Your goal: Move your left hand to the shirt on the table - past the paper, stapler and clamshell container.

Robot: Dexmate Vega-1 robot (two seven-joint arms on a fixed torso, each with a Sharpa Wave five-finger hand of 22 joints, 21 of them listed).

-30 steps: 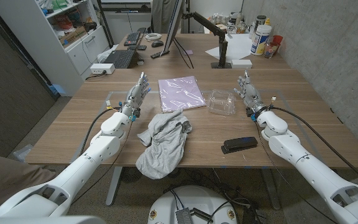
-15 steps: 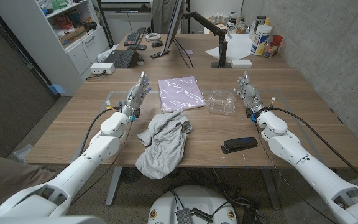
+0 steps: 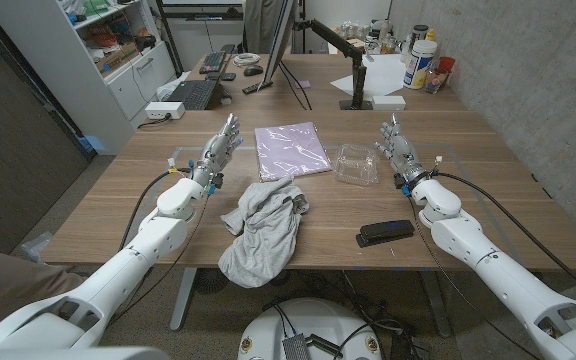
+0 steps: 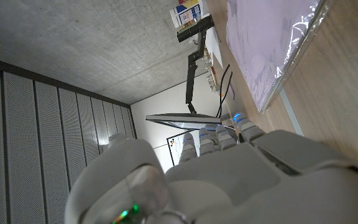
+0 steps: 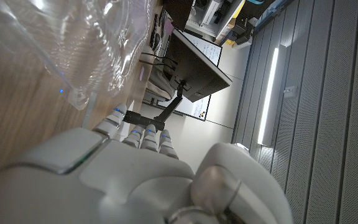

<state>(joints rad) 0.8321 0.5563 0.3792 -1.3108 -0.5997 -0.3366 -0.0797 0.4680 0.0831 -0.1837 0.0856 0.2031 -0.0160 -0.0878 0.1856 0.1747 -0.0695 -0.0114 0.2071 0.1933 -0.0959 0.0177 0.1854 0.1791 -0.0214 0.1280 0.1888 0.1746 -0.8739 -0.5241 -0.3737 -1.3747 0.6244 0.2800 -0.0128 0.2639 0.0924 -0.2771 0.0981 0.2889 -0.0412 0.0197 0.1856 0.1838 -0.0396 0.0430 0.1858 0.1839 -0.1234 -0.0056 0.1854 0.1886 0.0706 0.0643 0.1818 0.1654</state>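
A crumpled grey shirt [image 3: 263, 226] lies on the wooden table's near middle. Behind it lies a packet of purple paper [image 3: 290, 148] [image 4: 272, 43], with a clear clamshell container [image 3: 354, 164] [image 5: 86, 37] to its right. A black stapler [image 3: 385, 232] sits near the front right. My left hand [image 3: 216, 154] [image 4: 229, 174] stands open, fingers extended, left of the paper and behind the shirt's left end, touching neither. My right hand [image 3: 397, 148] [image 5: 117, 168] stands open just right of the clamshell container, holding nothing.
A black monitor arm base [image 3: 353, 95] and a white box [image 3: 388, 99] stand at the table's far side, with bottles [image 3: 420, 62] at the far right corner. A second desk with keyboards [image 3: 193, 93] lies beyond on the left. A shelf unit [image 3: 108, 50] stands far left.
My left hand has shifted slightly away from me and to the left. The right hand and the objects stay where they were.
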